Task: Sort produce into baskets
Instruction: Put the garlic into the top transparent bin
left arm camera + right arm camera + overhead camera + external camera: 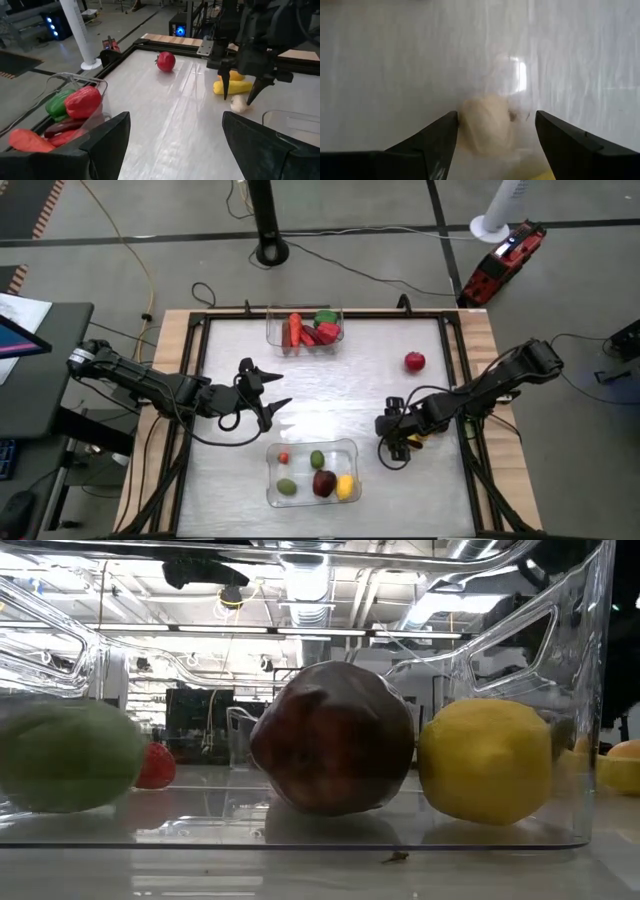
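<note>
- Your right end effector (392, 442) is down at the counter (350, 380) on its right side, fingers spread wide with a whitish produce piece (486, 124) sitting between them (in the right wrist view neither finger quite touches it, so it is released, gripping nothing).
- In the left wrist view you see that same end effector (240, 95) pointing straight down, with the whitish piece (239, 103) at its tips and two yellow pieces (233, 86) lying just behind it.
- Your left end effector (272, 392) hovers over the middle left of the counter, its fingers splayed apart and empty.
- The far basket (305, 330) sits at the counter's far edge, near centre, and holds an orange piece (291, 330), red pieces (325, 333) and a green piece (326, 317).
- The near basket (312, 473) sits at the near edge and holds a small red piece (283, 458), two green pieces (287, 486), a dark red piece (323, 483) and a yellow lemon-like piece (346, 487).
- From the low view you look through this basket's clear wall (590, 690): the dark red piece (332, 738) rests beside the yellow one (486, 760).
- A loose red piece (414, 362) lies alone on the far right of the counter, well apart from both baskets.
</note>
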Action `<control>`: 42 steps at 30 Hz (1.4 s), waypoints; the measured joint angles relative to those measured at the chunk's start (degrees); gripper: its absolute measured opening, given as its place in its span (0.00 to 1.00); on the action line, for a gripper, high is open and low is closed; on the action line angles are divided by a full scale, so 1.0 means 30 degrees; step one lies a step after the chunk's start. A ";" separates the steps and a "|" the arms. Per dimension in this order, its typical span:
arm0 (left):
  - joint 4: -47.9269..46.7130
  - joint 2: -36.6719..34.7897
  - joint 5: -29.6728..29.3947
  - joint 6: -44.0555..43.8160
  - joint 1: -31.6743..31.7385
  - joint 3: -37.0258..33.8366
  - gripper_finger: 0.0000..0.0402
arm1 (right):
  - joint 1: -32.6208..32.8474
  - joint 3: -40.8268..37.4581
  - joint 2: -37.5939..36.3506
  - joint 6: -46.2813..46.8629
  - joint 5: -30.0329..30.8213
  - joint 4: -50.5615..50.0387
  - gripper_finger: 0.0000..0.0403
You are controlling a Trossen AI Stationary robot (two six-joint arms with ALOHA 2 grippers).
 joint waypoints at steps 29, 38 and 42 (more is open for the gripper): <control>-0.0215 0.0000 0.0400 0.0226 -0.0007 0.0000 0.76 | -0.1208 0.1623 -0.0007 -0.2475 0.0194 -0.1374 0.39; -0.0204 0.0000 0.0393 0.0219 -0.0007 0.0000 0.76 | -0.4512 0.4091 -0.0015 -0.8085 0.2558 0.1411 0.40; -0.0204 0.0000 0.0386 0.0379 -0.0003 0.0000 0.76 | -0.6779 0.4127 0.0126 -1.0117 0.2541 0.4073 0.41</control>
